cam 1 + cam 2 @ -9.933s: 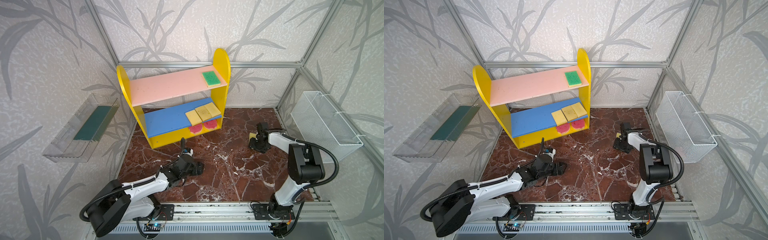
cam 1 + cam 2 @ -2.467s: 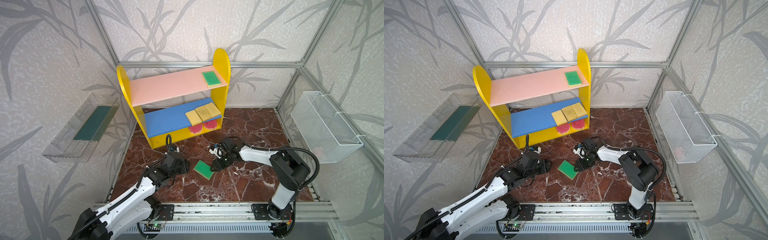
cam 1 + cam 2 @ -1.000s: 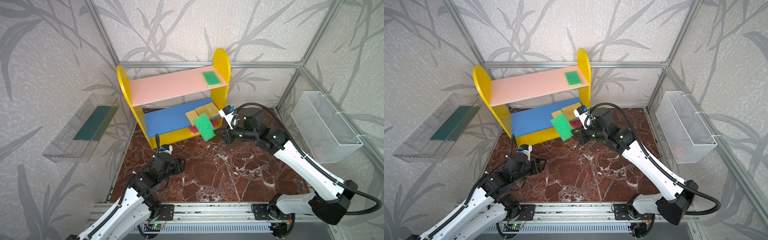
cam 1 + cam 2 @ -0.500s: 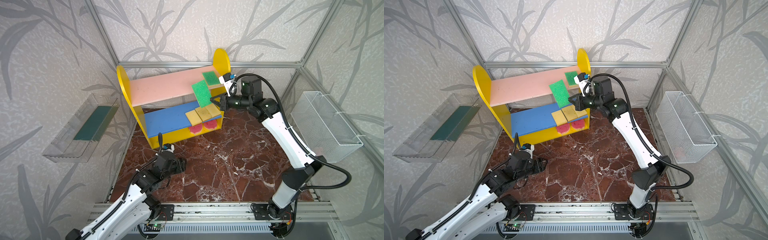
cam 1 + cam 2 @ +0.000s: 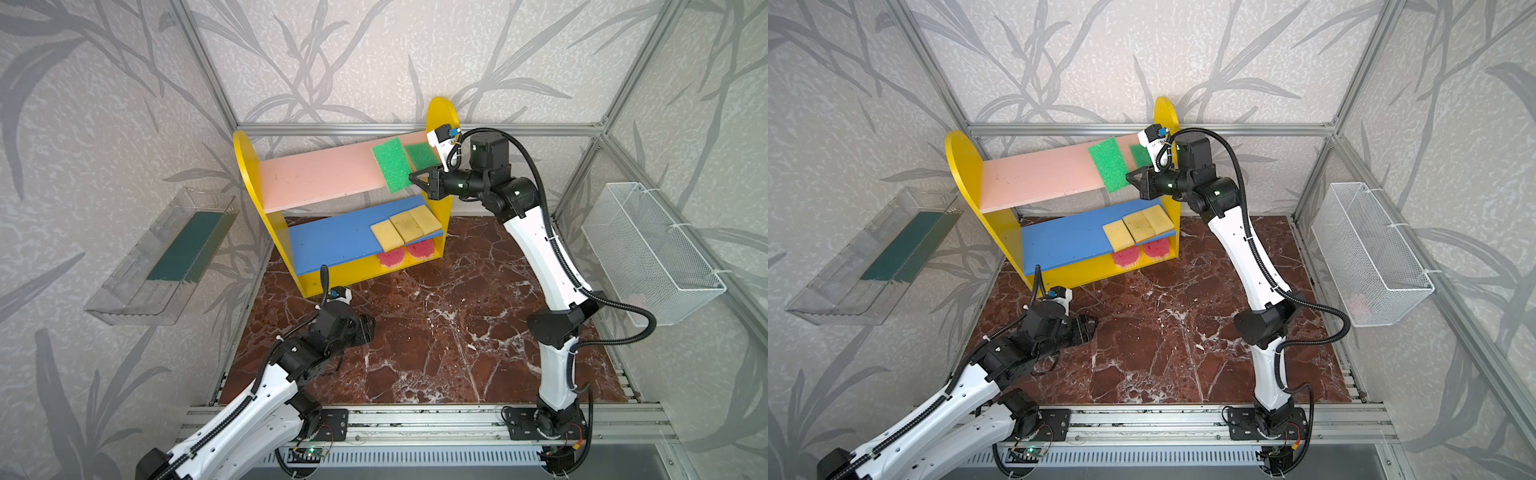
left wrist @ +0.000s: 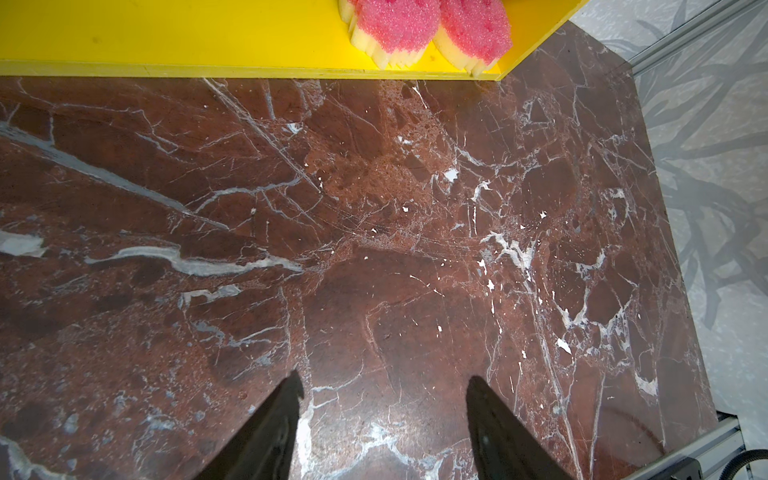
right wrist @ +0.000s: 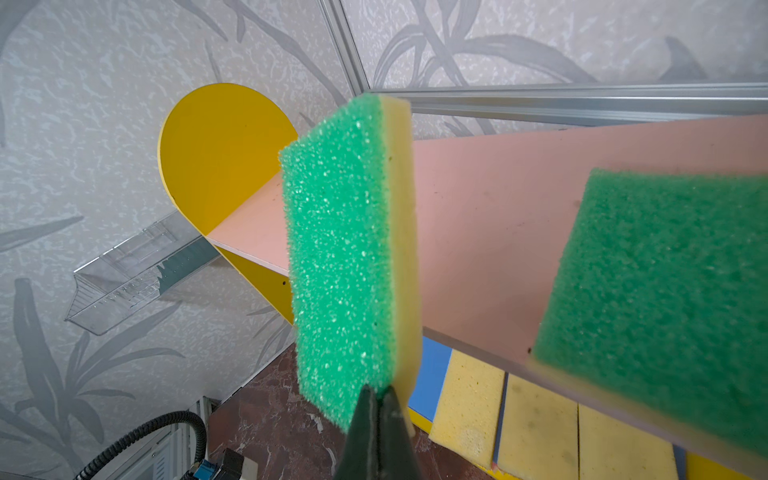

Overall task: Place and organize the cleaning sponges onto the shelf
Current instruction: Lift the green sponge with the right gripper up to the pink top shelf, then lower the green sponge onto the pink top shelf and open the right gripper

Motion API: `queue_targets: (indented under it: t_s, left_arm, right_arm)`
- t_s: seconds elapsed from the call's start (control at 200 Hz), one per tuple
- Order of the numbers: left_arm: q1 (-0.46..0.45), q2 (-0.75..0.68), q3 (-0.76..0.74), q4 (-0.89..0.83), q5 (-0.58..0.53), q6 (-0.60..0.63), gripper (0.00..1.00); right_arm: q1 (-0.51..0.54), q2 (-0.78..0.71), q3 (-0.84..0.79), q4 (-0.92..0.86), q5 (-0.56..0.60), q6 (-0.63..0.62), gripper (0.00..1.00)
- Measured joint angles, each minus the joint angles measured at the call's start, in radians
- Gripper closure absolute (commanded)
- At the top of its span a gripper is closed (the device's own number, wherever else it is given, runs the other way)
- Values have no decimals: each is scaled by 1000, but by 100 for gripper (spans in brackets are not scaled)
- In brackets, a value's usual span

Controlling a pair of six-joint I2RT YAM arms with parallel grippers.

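My right gripper (image 5: 415,179) (image 7: 378,392) is shut on the near edge of a green-faced yellow sponge (image 5: 390,164) (image 7: 349,257). The sponge stands tilted on edge at the front right of the shelf's pink top board (image 5: 316,176). A second green sponge (image 5: 420,154) (image 7: 665,282) lies flat on that board just beside it. Three yellow sponges (image 5: 405,224) lie in a row on the blue middle board. Two round pink sponges (image 5: 390,257) (image 6: 395,25) sit on the yellow base. My left gripper (image 5: 368,328) (image 6: 384,386) hovers open and empty low over the marble floor.
A clear plastic tray (image 5: 166,253) hangs on the left wall. On the right wall hangs a white wire basket (image 5: 648,249). The red marble floor (image 5: 436,332) spreads in front of the shelf, ringed by aluminium frame posts.
My right arm has lifted the green sponge from in front of the lower boards up to the top board, beside the other green sponge. The left arm has barely moved.
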Motion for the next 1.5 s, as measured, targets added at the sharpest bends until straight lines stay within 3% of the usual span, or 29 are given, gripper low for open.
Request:
queue_targets:
  t_s: [0.26,0.979,1.254,1.499]
  left_arm:
    - [0,13,0,6,0,6,34]
    - [0,24,-11,10,1,6,34]
    - [1,24,-11,10,1,6,34]
    - [1,24,-11,10,1,6,35]
  right_arm:
    - [-15,93,140,-10,-1,7,100]
    - [-48,142,153,7,-4,47,100]
    - [-60,195,200,37,-19,75,92]
    - [-61,208,204,45,-27,85,66]
